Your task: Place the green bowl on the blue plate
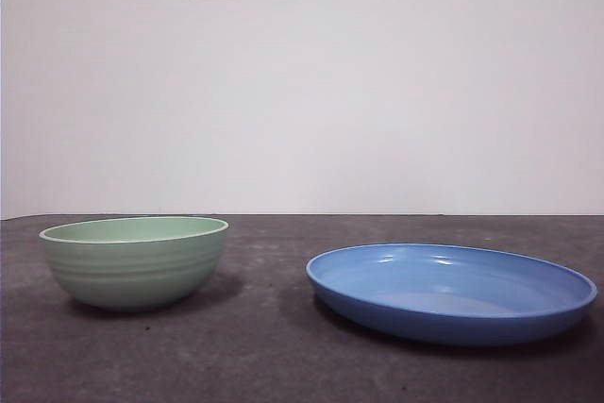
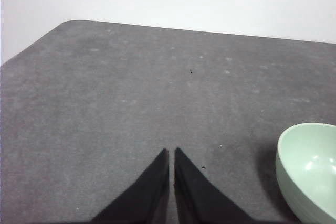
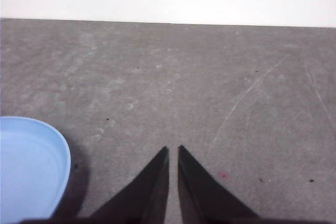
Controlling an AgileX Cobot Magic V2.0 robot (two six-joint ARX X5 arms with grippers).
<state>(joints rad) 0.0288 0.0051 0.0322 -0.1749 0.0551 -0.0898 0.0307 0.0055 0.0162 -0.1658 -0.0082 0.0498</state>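
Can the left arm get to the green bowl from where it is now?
Probably yes. The left gripper, jaws shut and holding nothing, sits near the green bowl, with only bare table between them. The blue plate lies apart from the bowl.

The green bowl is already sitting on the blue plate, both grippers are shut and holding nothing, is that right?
Not quite. The green bowl stands on the table beside the blue plate, apart from it, as the front view shows. The rest holds: the left gripper and right gripper are shut and hold nothing.
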